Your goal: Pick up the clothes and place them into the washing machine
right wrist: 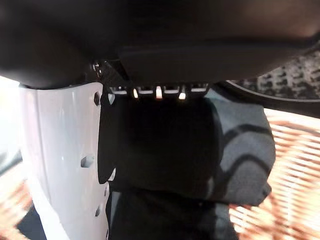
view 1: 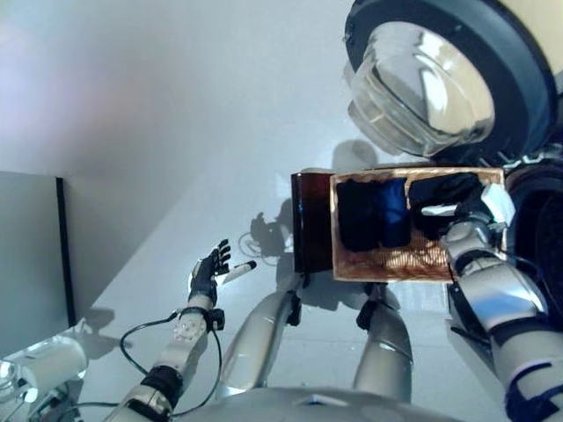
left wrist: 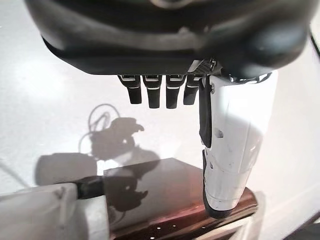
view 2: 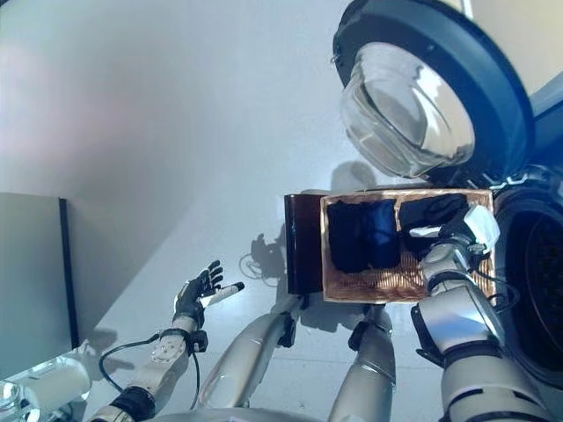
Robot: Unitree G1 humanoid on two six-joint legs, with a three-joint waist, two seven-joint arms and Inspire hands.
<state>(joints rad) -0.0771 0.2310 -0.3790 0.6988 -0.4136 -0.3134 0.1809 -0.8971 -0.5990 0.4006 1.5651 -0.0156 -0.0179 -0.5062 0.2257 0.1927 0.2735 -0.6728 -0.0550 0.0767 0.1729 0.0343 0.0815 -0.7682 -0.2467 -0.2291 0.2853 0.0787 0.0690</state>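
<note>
The clothes [view 1: 378, 214] lie in a woven basket [view 1: 413, 264] in the right half of the frame, just below the middle. 3 dark bundles show there: a black one and a dark blue one in the basket's left part and a black one [view 1: 444, 192] in its upper right part. The basket has a light wicker floor and rim, and a dark brown panel [view 1: 310, 220] stands along its left side.

The right hand [view 1: 457, 211] is down in the basket's right part, on top of the black bundle there, with its white-covered thumb pointing left across the cloth. In the right wrist view the dark cloth [right wrist: 225, 150] fills the space right in front of the palm and only the fingers' bases show, so I cannot tell whether the fingers are curled into the cloth or straight.

The washing machine's door [view 1: 440, 79] is swung open in the upper right of the frame, its clear glass bowl ringed in black. The dark drum opening [view 2: 537, 290] sits at the right edge, just beside the basket.

The left hand [view 1: 207, 272] hangs in the lower left of the frame, well apart from the basket, over the pale floor [view 1: 176, 132]. Its fingers are relaxed and spread, holding nothing, with the white thumb sticking out to the right.
</note>
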